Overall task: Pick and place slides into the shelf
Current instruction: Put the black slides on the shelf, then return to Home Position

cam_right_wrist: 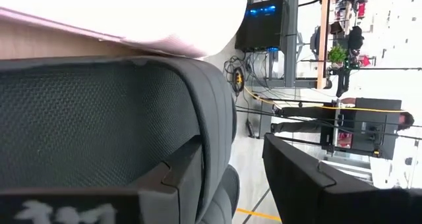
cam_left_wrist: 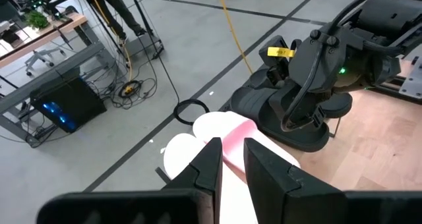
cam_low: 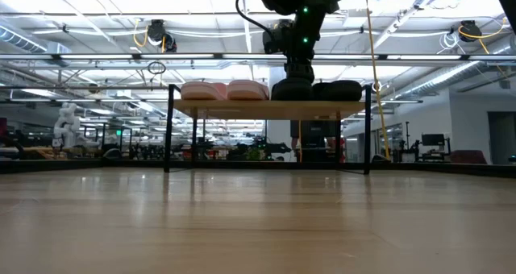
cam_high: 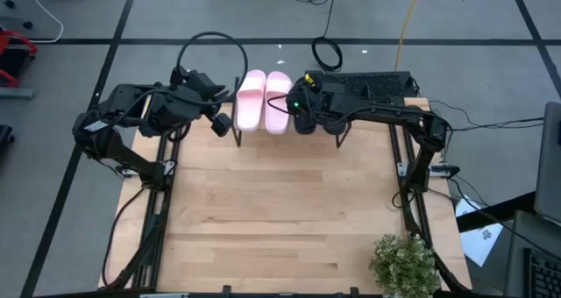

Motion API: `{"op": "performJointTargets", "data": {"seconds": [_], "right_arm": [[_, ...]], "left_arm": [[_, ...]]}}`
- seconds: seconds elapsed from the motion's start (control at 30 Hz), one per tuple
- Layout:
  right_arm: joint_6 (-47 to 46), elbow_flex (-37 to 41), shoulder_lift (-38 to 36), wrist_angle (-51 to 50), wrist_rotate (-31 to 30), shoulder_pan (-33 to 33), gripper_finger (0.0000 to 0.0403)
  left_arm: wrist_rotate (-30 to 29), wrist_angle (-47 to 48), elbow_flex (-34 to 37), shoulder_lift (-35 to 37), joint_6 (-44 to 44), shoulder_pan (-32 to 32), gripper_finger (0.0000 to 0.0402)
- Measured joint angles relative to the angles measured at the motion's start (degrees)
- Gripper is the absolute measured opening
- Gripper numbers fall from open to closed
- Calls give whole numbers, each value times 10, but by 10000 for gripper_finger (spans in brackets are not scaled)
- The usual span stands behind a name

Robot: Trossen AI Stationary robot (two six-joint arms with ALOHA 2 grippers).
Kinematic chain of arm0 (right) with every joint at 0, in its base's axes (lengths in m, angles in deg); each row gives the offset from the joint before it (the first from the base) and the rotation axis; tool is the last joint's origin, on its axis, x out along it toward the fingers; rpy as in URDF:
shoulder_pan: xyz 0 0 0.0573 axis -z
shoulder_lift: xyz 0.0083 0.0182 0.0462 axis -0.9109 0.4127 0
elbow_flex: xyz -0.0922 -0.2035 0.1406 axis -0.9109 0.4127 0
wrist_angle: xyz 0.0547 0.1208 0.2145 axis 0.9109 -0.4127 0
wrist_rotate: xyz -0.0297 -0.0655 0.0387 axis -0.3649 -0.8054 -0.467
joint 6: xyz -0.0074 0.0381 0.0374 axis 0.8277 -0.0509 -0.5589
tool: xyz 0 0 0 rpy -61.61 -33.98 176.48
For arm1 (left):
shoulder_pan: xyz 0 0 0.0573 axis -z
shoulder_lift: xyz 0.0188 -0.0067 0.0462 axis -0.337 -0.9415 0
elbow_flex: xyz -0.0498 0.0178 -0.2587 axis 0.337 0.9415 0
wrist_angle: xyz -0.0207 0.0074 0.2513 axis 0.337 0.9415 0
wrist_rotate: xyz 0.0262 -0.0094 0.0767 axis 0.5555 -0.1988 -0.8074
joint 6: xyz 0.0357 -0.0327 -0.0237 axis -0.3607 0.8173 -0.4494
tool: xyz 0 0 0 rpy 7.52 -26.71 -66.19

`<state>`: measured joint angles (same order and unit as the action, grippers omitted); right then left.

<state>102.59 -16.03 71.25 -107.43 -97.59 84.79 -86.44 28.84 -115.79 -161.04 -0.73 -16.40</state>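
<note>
The shelf (cam_low: 270, 109) stands at the far edge of the table (cam_high: 289, 210); on it lie the pink slides (cam_high: 263, 100) on the left and the black slides (cam_low: 316, 89) on the right, side by side; the right gripper (cam_high: 301, 105) sits over the black slides, jaws apart; the left gripper (cam_high: 221, 123) waits just left of the shelf, jaws nearly together, holding nothing.

Overhead downward, tabletop level, both sharing shelf (cam_high: 289, 114)
</note>
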Motion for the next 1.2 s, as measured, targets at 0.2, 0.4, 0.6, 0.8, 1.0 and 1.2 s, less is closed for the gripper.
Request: {"op": "performJointTargets", "data": {"seconds": [0.2, 0.4, 0.6, 0.8, 1.0, 1.2], "right_arm": [[2, 0, 0, -17, -2, 0, 148], [26, 0, 0, -17, -29, 0, 148], [28, 0, 0, -17, -27, 0, 148], [28, 0, 0, -17, -27, 0, 148], [-2, 0, -1, -31, 7, -5, 148], [-20, 0, -1, -51, 16, -5, 148]], "left_arm": [[10, 0, 0, 0, 2, 0, 63], [10, 0, 0, 0, 2, 0, 63], [10, 0, 0, 0, 1, 0, 63], [11, 0, 0, 0, 1, 0, 63], [11, 0, 0, 0, -4, 0, 63], [11, 0, 0, 0, -5, 0, 63]]}}
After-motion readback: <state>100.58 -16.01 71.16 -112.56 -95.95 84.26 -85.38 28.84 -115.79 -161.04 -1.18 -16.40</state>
